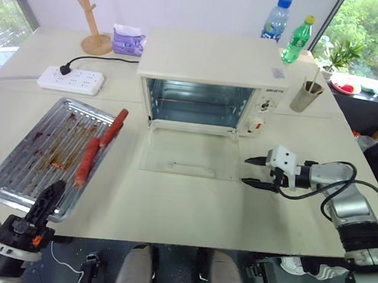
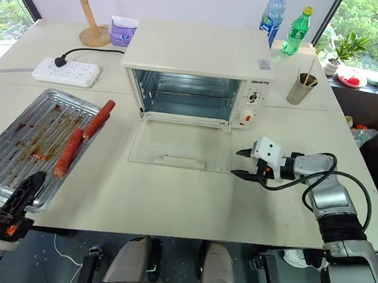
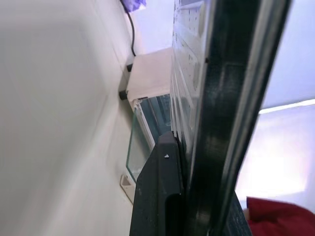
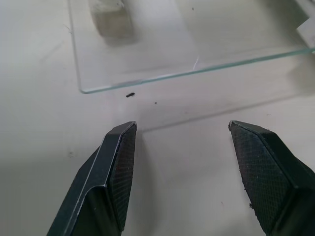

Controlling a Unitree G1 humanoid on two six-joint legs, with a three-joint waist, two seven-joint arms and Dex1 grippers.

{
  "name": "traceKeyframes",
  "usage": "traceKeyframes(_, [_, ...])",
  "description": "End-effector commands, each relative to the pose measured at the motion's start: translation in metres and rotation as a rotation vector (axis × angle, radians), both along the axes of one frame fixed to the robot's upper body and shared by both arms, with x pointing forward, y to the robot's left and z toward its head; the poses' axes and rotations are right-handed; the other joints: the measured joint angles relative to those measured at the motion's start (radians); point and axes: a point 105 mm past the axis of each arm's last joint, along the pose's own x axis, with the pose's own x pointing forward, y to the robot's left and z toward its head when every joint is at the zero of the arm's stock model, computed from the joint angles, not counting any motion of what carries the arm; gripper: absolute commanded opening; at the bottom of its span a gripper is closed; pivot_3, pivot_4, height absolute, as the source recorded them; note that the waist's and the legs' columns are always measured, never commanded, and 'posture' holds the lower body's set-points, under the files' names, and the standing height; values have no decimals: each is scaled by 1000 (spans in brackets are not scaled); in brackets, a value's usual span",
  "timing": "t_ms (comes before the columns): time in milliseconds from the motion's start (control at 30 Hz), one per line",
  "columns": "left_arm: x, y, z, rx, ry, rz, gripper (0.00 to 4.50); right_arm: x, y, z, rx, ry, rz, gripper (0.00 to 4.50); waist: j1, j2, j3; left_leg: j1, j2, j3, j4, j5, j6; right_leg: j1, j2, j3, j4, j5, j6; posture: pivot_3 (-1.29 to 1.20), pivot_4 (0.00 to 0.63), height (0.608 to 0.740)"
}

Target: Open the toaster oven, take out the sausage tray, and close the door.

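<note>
Above the tabletop's near left, the sausage tray (image 1: pixel 39 151) is held out of the oven, long axis running near-left to far-right, its near edge clenched in the left gripper (image 1: pixel 46 202). Centre, the toaster oven (image 1: pixel 210 84) stands empty, the door (image 1: pixel 189 153) folded flat, not yet closed. Right, the right gripper (image 1: pixel 254 172) hovers spread and empty beside the door.

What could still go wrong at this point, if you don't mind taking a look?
The sausage tray is held above the tabletop, gripped only at its corner by the left gripper; once released it may tip. The sausages lie near its rim and could roll off. The door lies flat, so the open right gripper may scrape past its glass edge.
</note>
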Motion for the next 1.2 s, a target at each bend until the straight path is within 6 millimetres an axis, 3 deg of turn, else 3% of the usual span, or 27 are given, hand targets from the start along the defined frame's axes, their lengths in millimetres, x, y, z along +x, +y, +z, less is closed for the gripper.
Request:
traceKeyframes(33, [-2,4,9,10,-37,18,0,6,9,7,16,-36,14,3057,-1,0,0,0,0,0,0,0,0,0,0,0,0,0,0,0,150,722])
traceKeyframes(167, [0,6,9,15,-31,17,0,10,24,19,93,-29,20,3057,-1,0,0,0,0,0,0,0,0,0,0,0,0,0,0,0,150,722])
traceKeyframes(267, [2,8,8,22,-26,8,0,15,33,50,210,-30,6,3057,-1,0,0,0,0,0,0,0,0,-1,0,0,0,0,0,0,150,722])
traceKeyframes(433, [5,10,6,34,-9,-18,0,29,32,99,362,-46,-76,3057,-5,0,1,-1,1,1,0,0,0,-2,0,0,0,0,0,0,150,722])
traceKeyframes(733, [11,2,2,57,31,-148,0,-9,28,79,254,-17,4,3057,2,0,0,-2,1,0,-1,-1,0,-1,-1,-1,-1,0,-1,0,150,722])
traceKeyframes(900, [14,-7,-3,75,76,-268,0,-25,22,80,204,-21,52,3057,-4,1,1,-1,1,1,-1,-1,0,-2,-1,-1,0,0,-1,0,150,722])
traceKeyframes(1200, [42,-25,3,115,76,-536,0,-54,9,92,181,0,10,3057,2,1,1,-1,2,1,-1,-1,0,-3,-1,-1,0,0,-1,0,150,722])
